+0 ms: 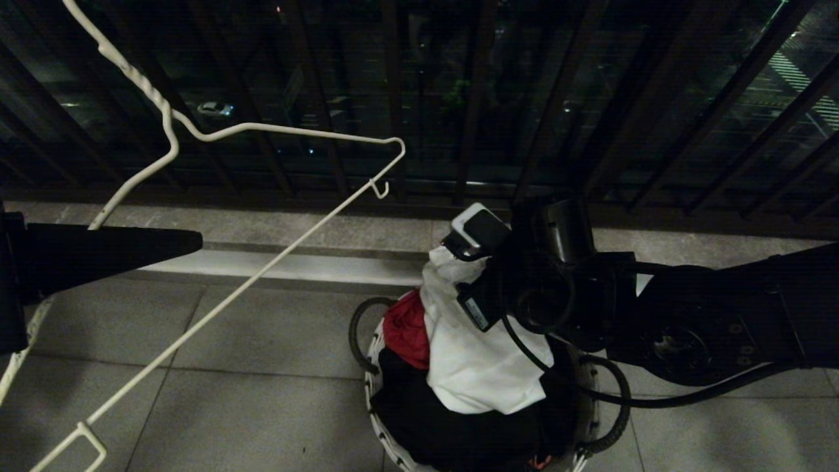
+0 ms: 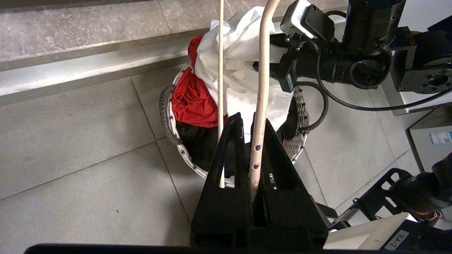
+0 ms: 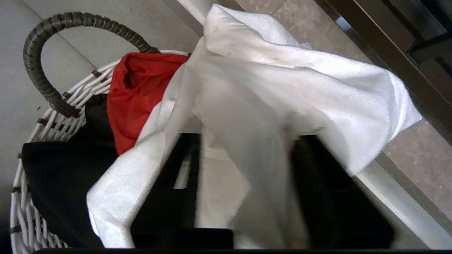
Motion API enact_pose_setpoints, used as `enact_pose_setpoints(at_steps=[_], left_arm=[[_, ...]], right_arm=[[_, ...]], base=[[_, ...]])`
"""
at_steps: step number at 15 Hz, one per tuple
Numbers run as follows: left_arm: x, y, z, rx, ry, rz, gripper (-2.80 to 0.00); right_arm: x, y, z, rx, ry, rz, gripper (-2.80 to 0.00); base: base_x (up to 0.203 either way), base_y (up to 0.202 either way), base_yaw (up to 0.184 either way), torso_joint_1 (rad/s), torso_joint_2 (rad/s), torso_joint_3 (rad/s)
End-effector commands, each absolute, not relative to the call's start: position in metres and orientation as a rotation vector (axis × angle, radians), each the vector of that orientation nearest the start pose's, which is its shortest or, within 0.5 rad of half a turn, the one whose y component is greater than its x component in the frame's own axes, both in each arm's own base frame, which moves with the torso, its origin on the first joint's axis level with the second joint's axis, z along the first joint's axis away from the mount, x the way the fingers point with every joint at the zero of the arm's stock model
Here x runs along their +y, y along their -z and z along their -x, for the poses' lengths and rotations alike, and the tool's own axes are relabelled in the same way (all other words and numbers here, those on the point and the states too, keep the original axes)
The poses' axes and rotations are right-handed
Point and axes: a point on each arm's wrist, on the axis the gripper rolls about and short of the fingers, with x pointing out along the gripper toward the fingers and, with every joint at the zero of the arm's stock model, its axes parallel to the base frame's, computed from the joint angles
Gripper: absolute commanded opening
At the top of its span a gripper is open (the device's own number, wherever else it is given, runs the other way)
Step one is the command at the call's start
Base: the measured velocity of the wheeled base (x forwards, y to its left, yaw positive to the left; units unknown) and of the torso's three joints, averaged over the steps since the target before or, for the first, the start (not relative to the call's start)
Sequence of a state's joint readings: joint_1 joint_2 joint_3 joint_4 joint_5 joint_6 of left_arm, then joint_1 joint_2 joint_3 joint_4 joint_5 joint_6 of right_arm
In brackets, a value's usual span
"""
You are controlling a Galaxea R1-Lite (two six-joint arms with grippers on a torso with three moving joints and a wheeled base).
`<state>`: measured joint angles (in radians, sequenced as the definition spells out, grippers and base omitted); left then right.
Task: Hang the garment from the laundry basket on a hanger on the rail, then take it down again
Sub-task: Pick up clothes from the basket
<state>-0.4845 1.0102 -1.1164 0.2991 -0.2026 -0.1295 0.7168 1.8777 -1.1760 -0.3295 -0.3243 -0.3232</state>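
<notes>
The white garment (image 3: 282, 77) rises in a peak out of the laundry basket (image 1: 375, 367), with its top fold draped over and between the fingers of my right gripper (image 3: 247, 135). Those jaws stand apart, open, just above the basket. In the head view the right wrist hides the fingers, and the garment (image 1: 472, 360) hangs below it. My left gripper (image 2: 252, 121) is shut on one wire of the white hanger (image 2: 263, 70). It holds the hanger (image 1: 262, 270) up and tilted at the left, above the floor tiles. The rail is out of view.
A red cloth (image 1: 408, 328) and a black cloth (image 1: 446, 426) lie in the basket beside the garment. The dark balcony railing (image 1: 459, 98) runs along the back, above a stone ledge (image 1: 295, 265). Grey floor tiles (image 1: 229, 367) lie left of the basket.
</notes>
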Motion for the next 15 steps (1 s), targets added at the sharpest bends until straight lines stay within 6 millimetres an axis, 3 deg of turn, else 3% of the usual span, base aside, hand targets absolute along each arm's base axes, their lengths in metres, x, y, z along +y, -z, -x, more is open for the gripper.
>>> enact_pose_setpoints(at_steps=[1,4,5,12,15], left_arm=[[-0.054,-0.328,-0.092,0.241,0.673,0.095,-2.8],[-0.053,-0.327,-0.091,0.241,0.674,0.096,-2.8],[-0.053,-0.327,-0.09,0.239,0.674,0.096,-2.8],[-0.053,-0.327,-0.09,0.237,0.675,0.095,-2.8],[-0.053,-0.327,-0.09,0.238,0.678,0.093,-2.8]], right_arm=[[0.236,-0.194,-0.282,0.252,-0.436,0.504,0.0],[0.234,-0.197,-0.287,0.216,-0.417,0.508,0.0],[0.23,-0.196,-0.29,0.219,-0.407,0.518,-2.8],[0.22,-0.206,-0.295,0.196,-0.372,0.507,-2.8],[0.217,-0.232,-0.292,0.128,-0.36,0.471,-2.8]], base=[[0.0,0.0,0.0,0.0,0.0,0.0],[0.0,0.0,0.0,0.0,0.0,0.0],[0.0,0.0,0.0,0.0,0.0,0.0],[0.0,0.0,0.0,0.0,0.0,0.0],[0.0,0.0,0.0,0.0,0.0,0.0]])
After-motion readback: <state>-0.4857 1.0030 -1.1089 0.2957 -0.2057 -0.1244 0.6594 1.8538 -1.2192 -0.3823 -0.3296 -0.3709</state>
